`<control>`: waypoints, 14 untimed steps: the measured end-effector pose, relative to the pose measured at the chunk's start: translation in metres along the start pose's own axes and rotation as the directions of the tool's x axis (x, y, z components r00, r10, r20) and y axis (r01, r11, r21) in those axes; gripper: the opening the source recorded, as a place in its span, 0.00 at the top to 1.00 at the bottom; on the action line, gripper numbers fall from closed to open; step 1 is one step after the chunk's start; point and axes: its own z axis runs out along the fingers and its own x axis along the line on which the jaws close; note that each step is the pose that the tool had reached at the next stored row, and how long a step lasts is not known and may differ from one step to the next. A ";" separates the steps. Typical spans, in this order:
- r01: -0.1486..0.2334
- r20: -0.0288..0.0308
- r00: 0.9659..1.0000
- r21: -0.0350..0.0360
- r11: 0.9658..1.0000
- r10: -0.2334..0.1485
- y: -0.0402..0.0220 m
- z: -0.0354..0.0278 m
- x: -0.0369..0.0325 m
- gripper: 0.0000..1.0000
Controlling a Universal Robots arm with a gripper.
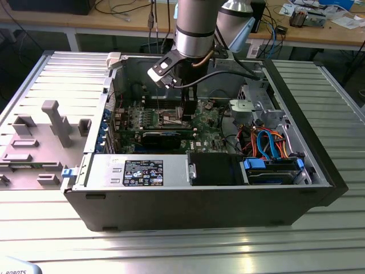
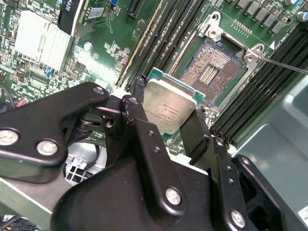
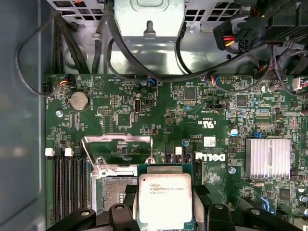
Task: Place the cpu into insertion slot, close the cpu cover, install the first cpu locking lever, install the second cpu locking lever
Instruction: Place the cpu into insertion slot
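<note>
While the gripper (image 2: 166,114) pinches the cpu (image 2: 168,107) by two opposite edges, the chip stays unseated near the bare insertion slot (image 2: 211,72). The first wrist view adds the cpu cover (image 3: 118,139), swung open beside the socket. The exterior view shows the arm reaching into the computer case (image 1: 171,208).

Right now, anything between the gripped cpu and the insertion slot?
Nothing. In the second wrist view the cpu hangs beside the insertion slot, whose contacts lie bare; in the first wrist view the cpu cover stands open.
</note>
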 end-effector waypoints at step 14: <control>0.000 0.000 1.000 0.000 1.000 0.000 -0.0136 0.0029 0.0004 0.46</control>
